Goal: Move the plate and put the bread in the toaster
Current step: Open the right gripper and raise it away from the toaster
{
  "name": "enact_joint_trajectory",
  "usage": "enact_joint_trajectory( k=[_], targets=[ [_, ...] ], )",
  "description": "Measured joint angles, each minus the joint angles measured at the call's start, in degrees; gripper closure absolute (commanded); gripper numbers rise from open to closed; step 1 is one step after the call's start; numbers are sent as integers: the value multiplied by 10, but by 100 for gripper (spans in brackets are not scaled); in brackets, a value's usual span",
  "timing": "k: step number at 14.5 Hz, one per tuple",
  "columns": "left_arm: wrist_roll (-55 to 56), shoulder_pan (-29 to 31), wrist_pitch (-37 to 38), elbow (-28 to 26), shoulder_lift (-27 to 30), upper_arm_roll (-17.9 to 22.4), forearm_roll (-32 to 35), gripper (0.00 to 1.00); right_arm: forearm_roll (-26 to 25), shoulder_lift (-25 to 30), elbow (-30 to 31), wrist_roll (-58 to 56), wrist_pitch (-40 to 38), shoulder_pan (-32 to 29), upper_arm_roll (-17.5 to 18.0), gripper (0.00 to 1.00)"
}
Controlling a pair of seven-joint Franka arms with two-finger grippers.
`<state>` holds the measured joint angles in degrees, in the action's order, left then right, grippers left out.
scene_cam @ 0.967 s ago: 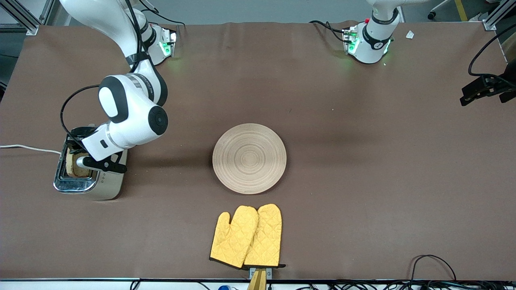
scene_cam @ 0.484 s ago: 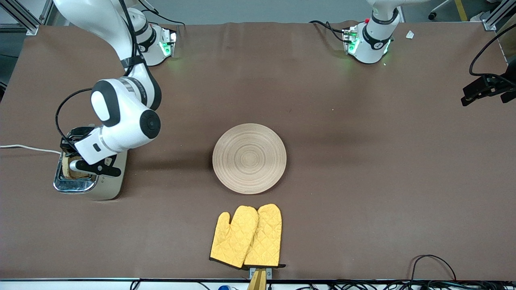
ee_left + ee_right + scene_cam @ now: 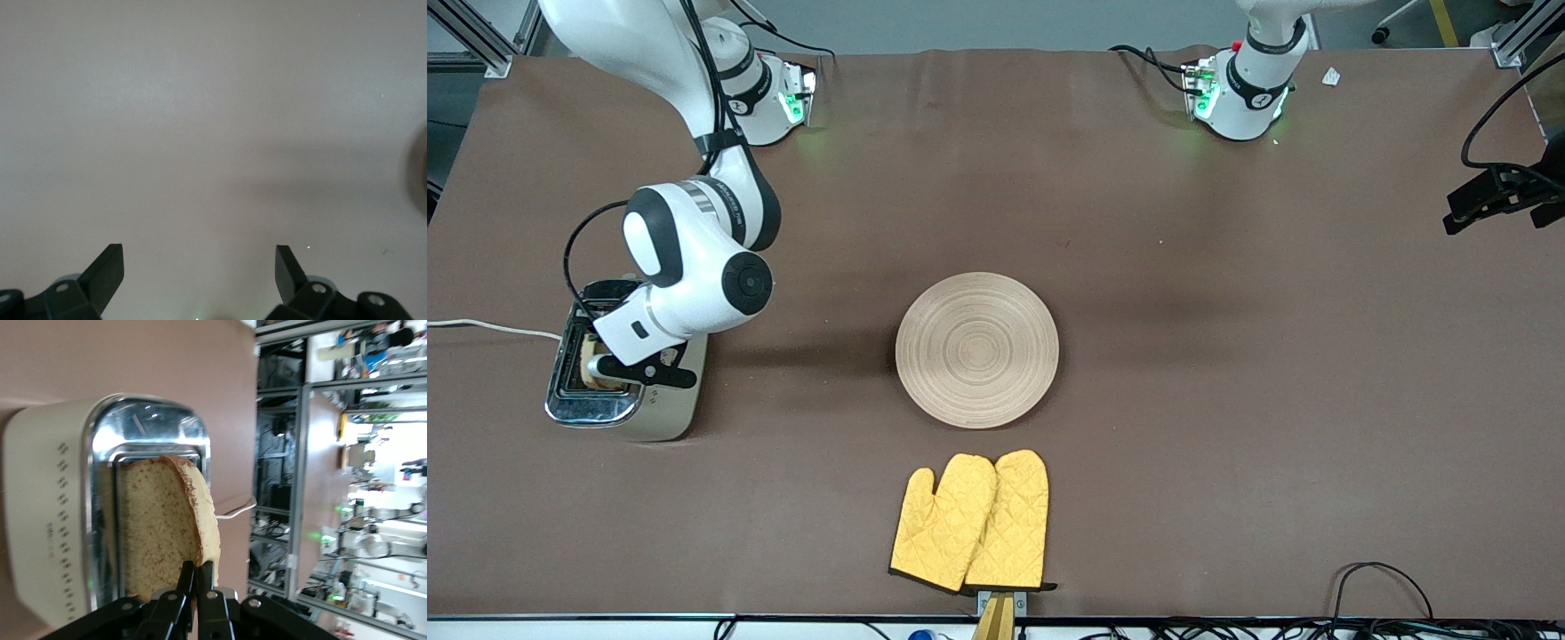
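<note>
At the middle left of the front view, the right gripper [image 3: 596, 363] is closed and empty at the speckled brown bread slice [image 3: 163, 523] standing edge-down in the cream, chrome-topped toaster [image 3: 656, 411] slot; the left gripper [image 3: 200, 277] waits spread.

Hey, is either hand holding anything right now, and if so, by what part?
The right hand is closed and holds nothing, its fingertips at the bread in the toaster. The left hand is open and holds nothing.
</note>
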<state>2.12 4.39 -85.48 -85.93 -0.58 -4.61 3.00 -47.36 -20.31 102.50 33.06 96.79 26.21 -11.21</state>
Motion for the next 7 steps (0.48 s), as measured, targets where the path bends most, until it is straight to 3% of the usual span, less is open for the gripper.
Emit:
enact_joint_trajectory(
  k=[3,7],
  targets=[
    [0,0,0,0,-3,0,0,0,99,2,-32,-6,27,-29,-2,0],
    [0,0,0,1,-4,0,0,0,259,16,-131,-128,26,-92,-8,0]
  ],
)
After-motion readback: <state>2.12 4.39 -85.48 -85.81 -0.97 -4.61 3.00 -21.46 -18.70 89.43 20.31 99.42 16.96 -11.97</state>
